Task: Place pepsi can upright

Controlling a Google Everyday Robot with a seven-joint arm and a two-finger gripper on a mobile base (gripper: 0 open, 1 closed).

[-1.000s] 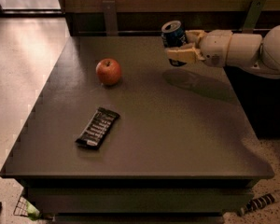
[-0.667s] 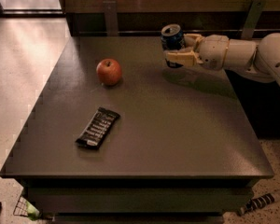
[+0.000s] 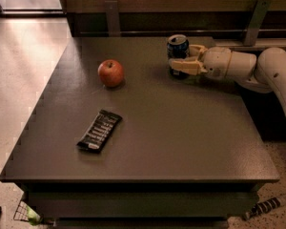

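Note:
The pepsi can (image 3: 177, 49), dark blue with a silver top, stands upright at the back of the dark table (image 3: 181, 142). Its base is at the table surface or just above; I cannot tell which. My gripper (image 3: 180, 58) reaches in from the right on a white arm (image 3: 248, 66). Its cream fingers (image 3: 186, 67) are closed around the can's sides, one in front and one behind.
A red apple (image 3: 110, 73) sits left of the can on the table. A flat black snack bar (image 3: 99, 130) lies toward the front left. A low wall with metal posts (image 3: 255, 15) runs behind the table. Bare floor lies to the left.
The gripper has carried the can down, from held above the table to resting at table level near the back edge.

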